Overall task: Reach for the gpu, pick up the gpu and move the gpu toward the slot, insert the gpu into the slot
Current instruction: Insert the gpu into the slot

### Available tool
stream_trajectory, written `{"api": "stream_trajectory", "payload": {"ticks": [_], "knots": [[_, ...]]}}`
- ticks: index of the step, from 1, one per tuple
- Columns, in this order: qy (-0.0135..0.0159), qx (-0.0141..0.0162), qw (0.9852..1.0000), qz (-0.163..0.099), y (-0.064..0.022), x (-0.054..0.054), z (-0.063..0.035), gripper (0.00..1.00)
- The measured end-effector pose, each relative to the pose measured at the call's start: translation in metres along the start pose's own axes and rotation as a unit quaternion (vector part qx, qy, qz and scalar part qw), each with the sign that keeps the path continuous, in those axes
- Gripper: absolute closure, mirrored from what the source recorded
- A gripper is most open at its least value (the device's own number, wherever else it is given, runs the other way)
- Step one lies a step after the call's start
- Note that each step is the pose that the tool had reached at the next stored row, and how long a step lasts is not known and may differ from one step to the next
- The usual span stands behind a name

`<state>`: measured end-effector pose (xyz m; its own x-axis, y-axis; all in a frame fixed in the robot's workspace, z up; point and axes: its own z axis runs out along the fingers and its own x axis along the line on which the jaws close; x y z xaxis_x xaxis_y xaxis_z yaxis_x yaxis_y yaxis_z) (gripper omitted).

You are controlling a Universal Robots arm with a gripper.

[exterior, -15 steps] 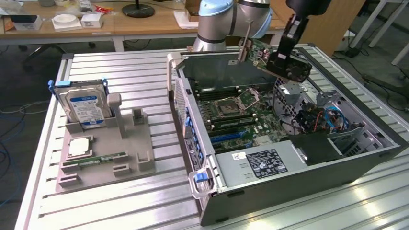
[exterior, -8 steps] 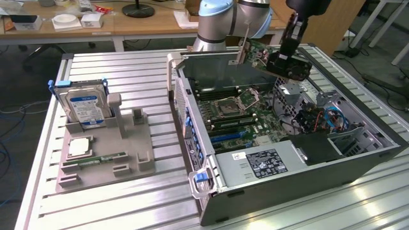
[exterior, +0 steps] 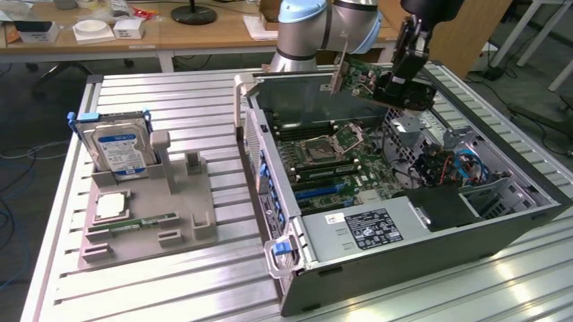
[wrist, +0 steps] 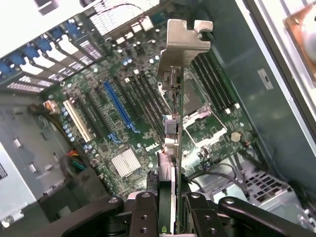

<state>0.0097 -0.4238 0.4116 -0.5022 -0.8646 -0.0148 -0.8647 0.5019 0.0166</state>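
Alignment matters most: the pincer [exterior: 387,86] [wrist: 170,207], clamped on the gpu [exterior: 361,74] [wrist: 174,94], holds it aloft over the open case [exterior: 430,245] toward the surface's far edge. I judge the card's lower edge must run parallel to the blue slot [wrist: 117,106], directly above it.

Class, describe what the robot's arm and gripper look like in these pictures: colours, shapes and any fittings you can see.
The arm is made of thick rounded segments, silver-grey with pale blue caps over the joints. The gripper is black. Its fingers are driven by flat, matte black linkage bars with rounded ends, joined by round pivot pins and small bolt holes.
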Motion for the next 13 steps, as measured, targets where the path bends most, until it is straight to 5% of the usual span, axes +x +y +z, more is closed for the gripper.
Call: {"api": "stream_trajectory", "payload": {"ticks": [7, 13], "knots": [[0.0009, -0.0008, 0.9985, -0.054, 0.0, 0.0, 0.0, 0.73], [0.0017, -0.0015, 0.9946, -0.104, 0.0, 0.0, 0.0, 0.73]]}}
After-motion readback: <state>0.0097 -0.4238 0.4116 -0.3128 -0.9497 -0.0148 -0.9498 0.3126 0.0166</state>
